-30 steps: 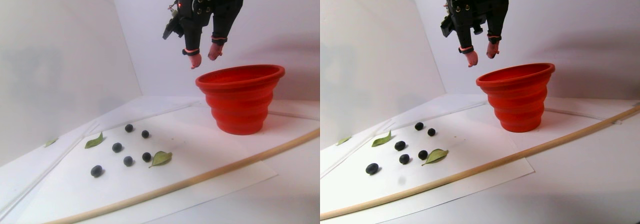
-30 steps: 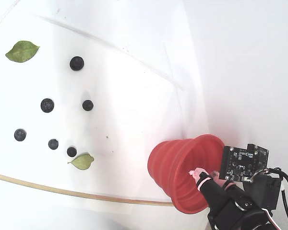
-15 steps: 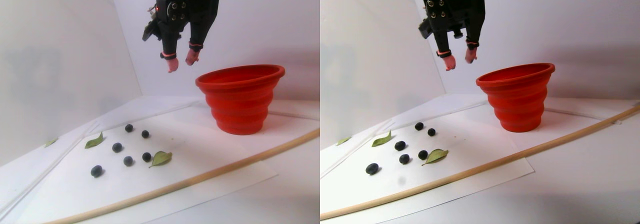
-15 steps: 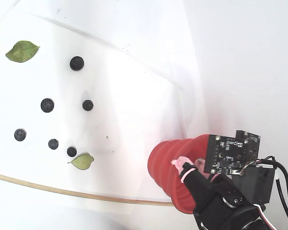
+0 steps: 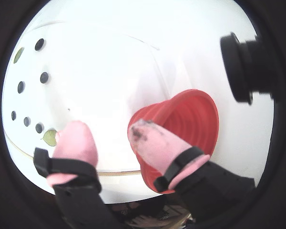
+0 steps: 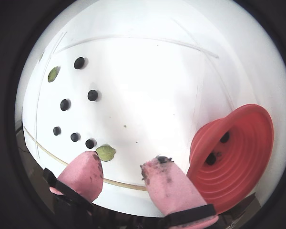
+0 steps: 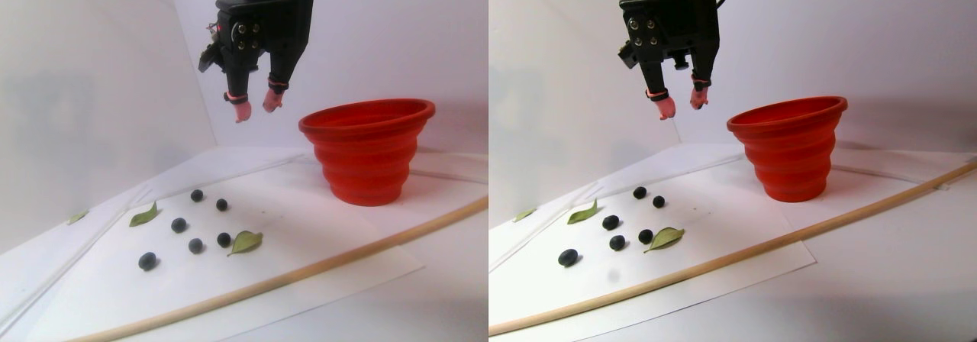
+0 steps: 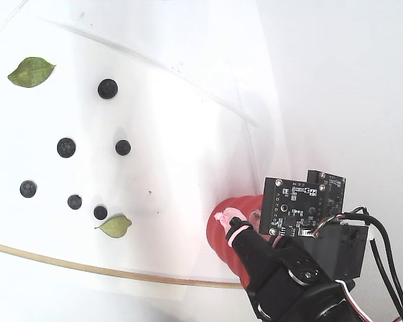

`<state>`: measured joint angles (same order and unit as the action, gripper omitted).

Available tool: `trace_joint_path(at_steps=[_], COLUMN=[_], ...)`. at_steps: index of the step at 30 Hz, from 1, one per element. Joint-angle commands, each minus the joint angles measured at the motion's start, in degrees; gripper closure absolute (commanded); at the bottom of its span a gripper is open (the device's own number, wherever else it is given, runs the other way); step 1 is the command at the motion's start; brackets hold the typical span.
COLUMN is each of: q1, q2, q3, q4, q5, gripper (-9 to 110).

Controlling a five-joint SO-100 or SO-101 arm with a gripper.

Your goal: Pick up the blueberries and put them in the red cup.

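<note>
Above the worktop (image 7: 427,281), the claw (image 7: 254,106) hangs in the air, up and to the left of the red cup (image 7: 368,153) in the stereo pair view, clear of its rim. The black arm body reaches down from the top edge, with the two pink-tipped fingers (image 7: 243,111) pointing downward. The fingers are spread, with a plain gap between the tips, and nothing is held between them. In a wrist view the pink fingertips (image 6: 82,174) show dark smudges, and white sheet shows in the gap.

The red cup stands upright on the white sheet (image 7: 305,227), wide rim upward. In a wrist view two dark berries lie inside it (image 6: 210,158). In the fixed view the arm covers most of the cup (image 8: 218,231).

Six blueberries (image 8: 66,147) lie loose on the sheet, well apart from the cup, in a scattered group. One green leaf (image 8: 115,226) lies just beside the nearest berry (image 8: 100,212); a second leaf (image 8: 31,71) lies at the far edge of the group.

A thin wooden rod (image 7: 336,259) runs along the front edge of the sheet. Plain white walls (image 7: 91,75) close off the worktop behind and to the left in the stereo pair view.
</note>
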<state>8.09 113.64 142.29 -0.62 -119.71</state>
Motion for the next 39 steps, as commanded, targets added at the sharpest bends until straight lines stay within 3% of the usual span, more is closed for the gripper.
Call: trace_joint_path(at_steps=[1, 39], q1=[-1.8, -8.4], q2=[-0.4, -25.8], q3=[-0.8, -3.2], q4=[-1.9, -25.8], q5=[1.2, -0.4], gripper=[86, 85])
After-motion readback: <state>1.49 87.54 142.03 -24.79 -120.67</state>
